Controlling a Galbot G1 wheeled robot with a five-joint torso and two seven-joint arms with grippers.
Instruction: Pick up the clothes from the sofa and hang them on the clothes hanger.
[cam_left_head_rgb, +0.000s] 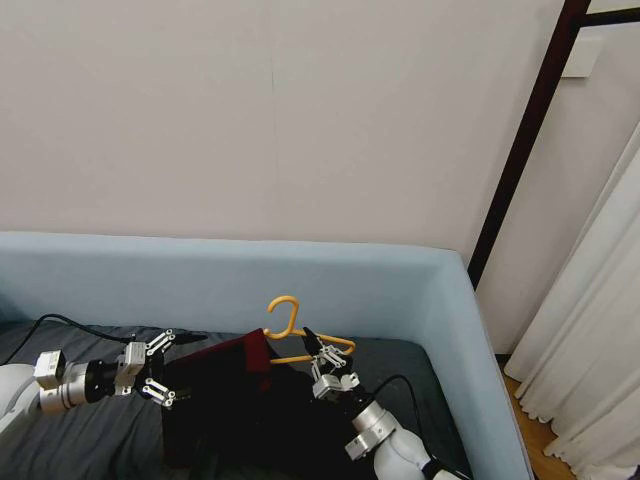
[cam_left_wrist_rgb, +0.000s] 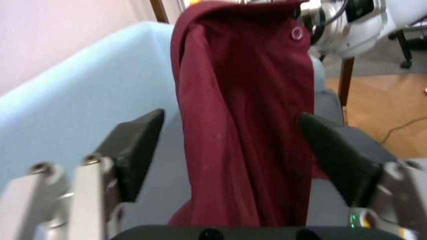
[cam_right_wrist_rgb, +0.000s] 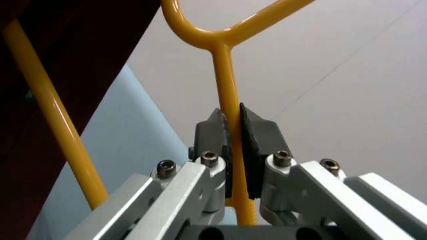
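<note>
A dark red garment is draped over one side of a yellow hanger above the sofa seat. My right gripper holds the hanger from below. In the right wrist view this gripper is shut on the hanger's yellow stem, with dark red cloth beside it. My left gripper is open just left of the garment's edge. In the left wrist view its fingers stand wide apart, and the hanging garment fills the space ahead of them, unclamped.
The light blue sofa back and its right arm enclose a dark grey seat. A dark vertical post and white curtains stand right of the sofa. A black cable trails from my left arm.
</note>
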